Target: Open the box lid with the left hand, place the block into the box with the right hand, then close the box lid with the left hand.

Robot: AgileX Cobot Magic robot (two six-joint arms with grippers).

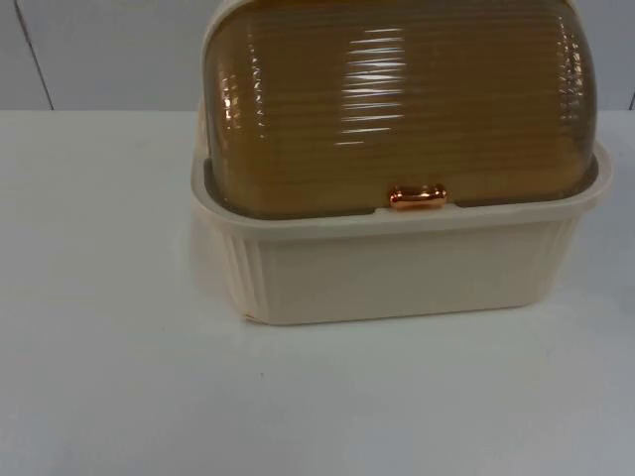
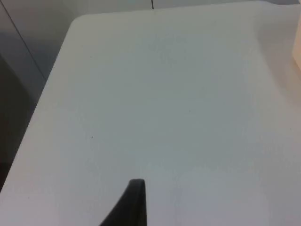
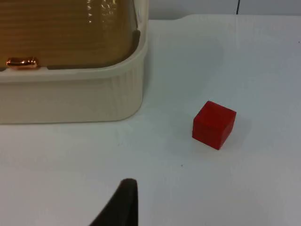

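The cream ribbed plastic box point(image 1: 397, 268) sits on my white worktop point(image 1: 119, 377), its amber translucent domed lid point(image 1: 397, 99) shut down onto the rim, the small copper-coloured handle point(image 1: 418, 196) at the lid's front edge. My right hand point(image 3: 123, 207) hovers above the worktop near the box's corner; I cannot tell how wide it stands. The small red cube block point(image 3: 214, 125) rests on the worktop beside the box, apart from it. My left hand point(image 2: 131, 205) waits over bare worktop, the box's edge to one side; its spread I cannot tell either.
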